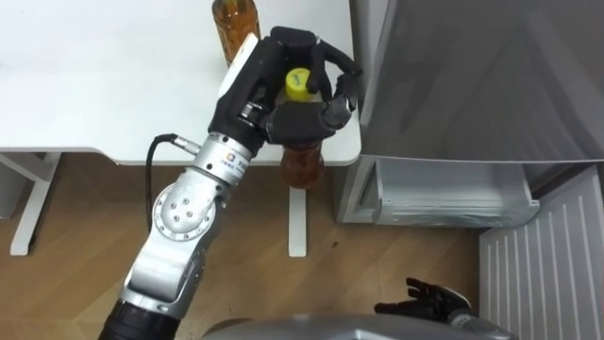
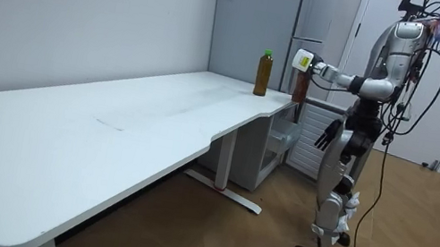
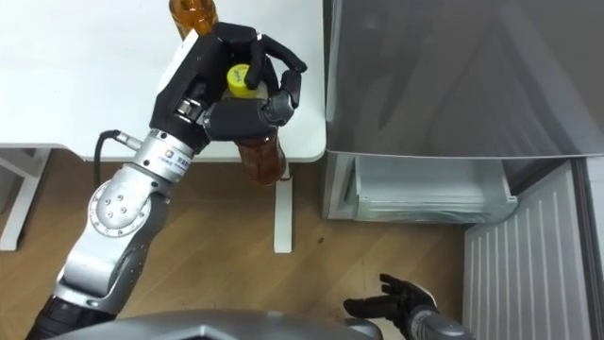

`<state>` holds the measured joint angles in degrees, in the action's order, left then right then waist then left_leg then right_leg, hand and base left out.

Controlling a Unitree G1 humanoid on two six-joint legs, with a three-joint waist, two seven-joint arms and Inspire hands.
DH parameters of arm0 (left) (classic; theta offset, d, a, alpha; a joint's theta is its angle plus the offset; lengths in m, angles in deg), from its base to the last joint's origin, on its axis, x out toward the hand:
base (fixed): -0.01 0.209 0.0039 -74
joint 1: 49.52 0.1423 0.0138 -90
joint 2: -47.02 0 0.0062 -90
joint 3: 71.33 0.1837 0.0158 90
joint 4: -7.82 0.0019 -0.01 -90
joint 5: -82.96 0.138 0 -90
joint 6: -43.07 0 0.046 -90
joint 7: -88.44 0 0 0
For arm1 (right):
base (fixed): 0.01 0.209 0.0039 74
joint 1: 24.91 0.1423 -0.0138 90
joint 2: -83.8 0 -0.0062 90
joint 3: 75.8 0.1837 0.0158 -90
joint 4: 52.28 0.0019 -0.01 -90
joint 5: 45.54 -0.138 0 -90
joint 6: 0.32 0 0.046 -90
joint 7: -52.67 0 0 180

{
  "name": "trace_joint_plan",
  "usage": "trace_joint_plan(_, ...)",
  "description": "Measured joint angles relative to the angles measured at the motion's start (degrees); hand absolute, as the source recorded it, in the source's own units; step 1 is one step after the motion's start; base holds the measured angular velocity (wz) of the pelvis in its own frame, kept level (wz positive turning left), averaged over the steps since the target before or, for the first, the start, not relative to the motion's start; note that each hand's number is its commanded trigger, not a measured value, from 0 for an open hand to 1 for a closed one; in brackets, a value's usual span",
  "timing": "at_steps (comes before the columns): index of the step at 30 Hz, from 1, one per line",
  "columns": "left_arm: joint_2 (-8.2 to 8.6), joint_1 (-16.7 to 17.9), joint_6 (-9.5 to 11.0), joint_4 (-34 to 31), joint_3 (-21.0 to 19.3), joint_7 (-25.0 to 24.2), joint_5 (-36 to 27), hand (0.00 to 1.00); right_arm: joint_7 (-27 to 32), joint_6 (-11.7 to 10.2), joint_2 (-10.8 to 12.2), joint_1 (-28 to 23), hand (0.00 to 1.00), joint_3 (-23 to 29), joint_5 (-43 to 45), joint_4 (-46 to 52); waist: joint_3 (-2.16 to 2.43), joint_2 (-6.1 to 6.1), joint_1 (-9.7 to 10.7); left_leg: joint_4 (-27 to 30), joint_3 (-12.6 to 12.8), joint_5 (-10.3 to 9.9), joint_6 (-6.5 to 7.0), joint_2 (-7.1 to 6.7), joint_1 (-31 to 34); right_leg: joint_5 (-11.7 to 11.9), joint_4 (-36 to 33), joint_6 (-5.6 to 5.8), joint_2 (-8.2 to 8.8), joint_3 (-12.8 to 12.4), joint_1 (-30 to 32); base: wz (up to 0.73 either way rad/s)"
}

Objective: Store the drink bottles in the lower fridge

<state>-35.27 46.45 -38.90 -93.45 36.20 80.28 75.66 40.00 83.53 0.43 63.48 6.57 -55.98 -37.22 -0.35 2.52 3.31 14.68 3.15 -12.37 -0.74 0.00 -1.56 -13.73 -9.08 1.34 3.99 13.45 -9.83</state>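
The left robot hand (image 1: 283,99) is closed around the upper part of a bottle of amber drink (image 1: 302,165). Its fingers curl about the neck just under the yellow cap (image 1: 298,83). The bottle hangs upright at the corner of the white counter (image 1: 94,76), and its lower body shows past the counter's edge, over the wooden floor (image 1: 85,274).

At 11 o'clock from the held bottle a second bottle of amber drink (image 1: 234,26) stands on the counter. In the room view it carries a green cap.

At 3 o'clock from the left robot hand rises the grey fridge (image 1: 472,76), just beside the counter's end. Its lower compartment (image 1: 444,194) stands open, showing pale shelves inside. The ribbed white door (image 1: 547,264) is swung out at 5 o'clock.

The right robot hand (image 1: 425,300) hangs low at 5 o'clock, with its fingers loosely spread and holding nothing.

In the room view the robot stands upright at the counter's end, facing the counter with its left arm stretched forward.
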Motion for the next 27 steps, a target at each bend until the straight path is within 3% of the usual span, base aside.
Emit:
trace_joint_plan(9, -0.15, -0.4, -0.8, 0.2, -0.6, -0.5, -3.2, 1.00, -0.2, 0.4, 0.1, 0.6, 0.00, -0.1, 0.0, 0.0, -0.06, 0.36, 1.1, 0.2, 0.6, 0.0, 0.01, 0.18, 0.4, 0.0, -0.7, 0.00, -0.02, -0.6, 0.9, -0.03)
trace_joint_plan(13, -0.19, -0.3, -4.1, 1.7, 0.6, -2.9, -4.6, 1.00, -0.6, 0.8, 0.2, 1.1, 0.00, -0.2, -0.4, -0.1, -0.13, 0.42, 1.3, 1.0, 0.5, 0.0, 0.01, 0.37, 1.7, 0.1, -0.9, -0.09, -0.12, -0.5, 1.8, 0.00)
trace_joint_plan(15, -0.18, -0.3, -4.5, 1.7, 0.8, -4.3, -4.8, 1.00, -0.4, 0.7, 0.4, 1.3, 0.00, -0.3, -0.4, 0.0, -0.06, 0.26, 1.4, 1.3, 0.6, 0.0, 0.00, 0.53, 2.6, 0.1, -1.1, -0.20, -0.22, -0.6, 2.7, 0.00)
trace_joint_plan(21, -0.20, -2.6, -5.0, -0.4, 1.2, -7.4, -14.2, 1.00, -0.4, 0.7, 0.6, 1.7, 0.00, -2.6, 0.7, 2.6, -0.12, 0.27, 2.1, 2.2, 0.6, 0.0, 0.01, 0.62, 4.3, 0.3, -1.5, -0.23, -0.20, -0.7, 3.8, 0.00)
trace_joint_plan(24, -0.10, -4.9, -4.9, -0.7, 2.0, -8.3, -16.0, 1.00, -0.5, 0.7, 0.8, 2.3, 0.00, -4.6, 2.2, 4.1, -0.57, -0.80, 2.2, 2.0, 0.7, 0.0, 0.02, 0.63, 3.7, 0.3, -1.6, -0.23, -0.19, -0.8, 3.7, -0.01)
trace_joint_plan(27, -0.16, -5.1, -4.9, -0.6, 3.1, -9.1, -16.0, 1.00, -0.7, 0.7, 1.0, 2.8, 0.00, -5.3, 3.4, 4.2, -0.74, -1.62, 2.5, 1.9, 1.2, 0.0, 0.01, 0.77, 3.4, 0.3, -1.7, -0.23, -0.21, -1.2, 3.8, -0.06)
